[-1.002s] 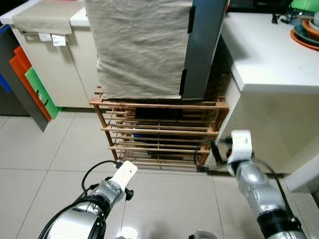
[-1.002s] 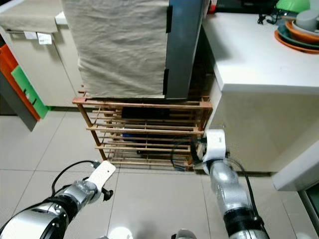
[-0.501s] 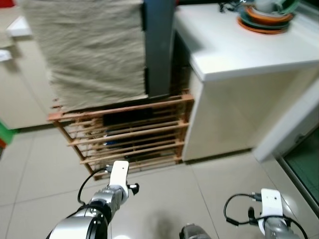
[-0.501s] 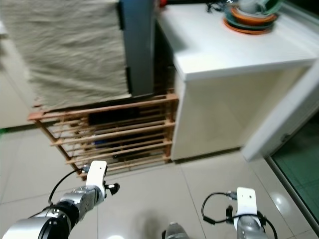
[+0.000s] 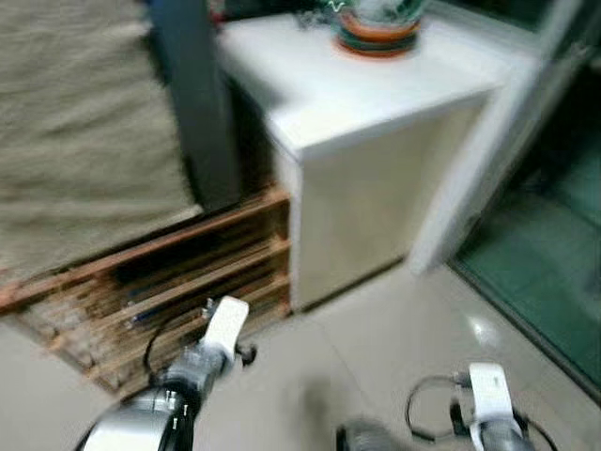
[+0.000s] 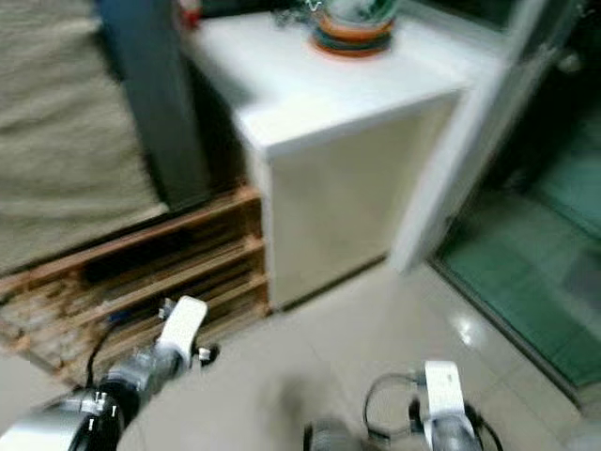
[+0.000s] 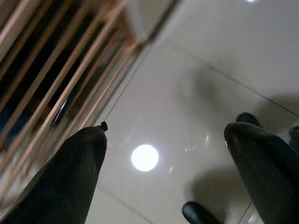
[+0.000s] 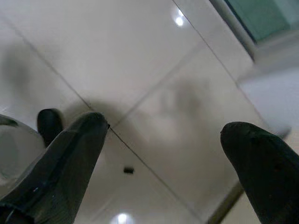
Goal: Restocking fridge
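Blurred head views. At far left, a beige cloth (image 5: 75, 141) draped over a dark grey box-like unit standing on a slatted wooden rack (image 5: 141, 282). Left gripper (image 7: 163, 154) low over the tiled floor (image 7: 196, 70) just before the rack, fingers (image 7: 70, 177) spread wide, holding nothing. Further right, a white worktop (image 5: 347, 89) carrying stacked bowls (image 5: 376, 23). Right gripper (image 8: 161, 154) above bare floor, fingers (image 8: 70, 158) likewise spread and empty. No fridge or stock recognisable.

wooden rack (image 5: 141, 301), white counter (image 5: 357, 94), stacked bowls (image 5: 378, 21)
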Controlling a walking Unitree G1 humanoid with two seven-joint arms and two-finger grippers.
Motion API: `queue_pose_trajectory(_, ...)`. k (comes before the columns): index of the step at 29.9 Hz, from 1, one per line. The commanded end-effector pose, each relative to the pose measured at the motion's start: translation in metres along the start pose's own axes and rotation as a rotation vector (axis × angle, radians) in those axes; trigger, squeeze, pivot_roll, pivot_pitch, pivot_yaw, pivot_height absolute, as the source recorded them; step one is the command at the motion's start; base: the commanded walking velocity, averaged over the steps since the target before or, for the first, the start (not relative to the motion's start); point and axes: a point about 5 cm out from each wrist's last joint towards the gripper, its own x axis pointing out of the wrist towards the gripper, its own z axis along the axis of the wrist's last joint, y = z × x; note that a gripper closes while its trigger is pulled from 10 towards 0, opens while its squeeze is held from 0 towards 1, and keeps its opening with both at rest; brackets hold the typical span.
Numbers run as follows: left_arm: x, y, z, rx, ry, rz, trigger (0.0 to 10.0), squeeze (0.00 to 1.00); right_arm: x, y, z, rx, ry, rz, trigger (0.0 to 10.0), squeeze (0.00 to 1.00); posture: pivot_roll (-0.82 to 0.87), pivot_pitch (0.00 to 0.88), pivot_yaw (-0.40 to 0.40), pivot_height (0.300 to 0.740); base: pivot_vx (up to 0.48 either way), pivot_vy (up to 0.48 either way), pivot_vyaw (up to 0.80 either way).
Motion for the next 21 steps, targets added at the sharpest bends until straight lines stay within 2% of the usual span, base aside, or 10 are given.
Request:
queue_pose_trajectory(1,0.001,-0.004,0.012,0.027,-0.05,-0.013,10.0,0.0,0.0,0.0,0.003,-0.017,-0.022,0.009,10.0,0.0,-0.22,0.0,0.043,0.711,0.465,0.0,-0.76)
queue_pose_trajectory(3,0.001,-0.003,0.011,0.02,-0.051,-0.007,10.0,0.0,0.0,0.0,0.001,-0.019,-0.02,0.009,10.0,0.0,-0.22,0.0,0.04,0.711,0.45,0.0,-0.76)
queue_pose_trajectory(6,0.0,-0.003,0.011,0.019,-0.052,-0.014,10.0,0.0,0.001,0.004,0.005,-0.024,-0.019,0.011,10.0,0.0,-0.22,0.0,0.039,0.711,0.0,0.0,-0.76)
queue_pose_trajectory(9,0.001,-0.003,0.009,-0.034,-0.045,-0.005,10.0,0.0,0.001,0.005,0.007,-0.018,-0.018,0.006,10.0,0.0,-0.22,0.0,0.04,0.711,0.0,0.0,-0.76)
queue_pose_trajectory(11,0.001,-0.003,0.007,-0.092,-0.033,-0.009,10.0,0.0,0.001,0.005,0.008,-0.012,-0.022,0.004,10.0,0.0,-0.22,0.0,0.044,0.711,0.0,0.0,-0.75)
queue_pose_trajectory(15,0.001,-0.008,-0.001,-0.292,-0.001,-0.034,10.0,0.0,0.001,0.005,0.009,0.0,-0.034,-0.005,10.0,0.0,-0.22,0.0,0.044,0.711,0.0,0.0,-0.76)
queue_pose_trajectory(21,0.001,-0.009,-0.001,-0.264,0.012,-0.049,10.0,0.0,0.001,0.005,0.01,-0.003,-0.04,-0.007,10.0,0.0,-0.22,0.0,0.044,0.711,0.0,0.0,-0.76)
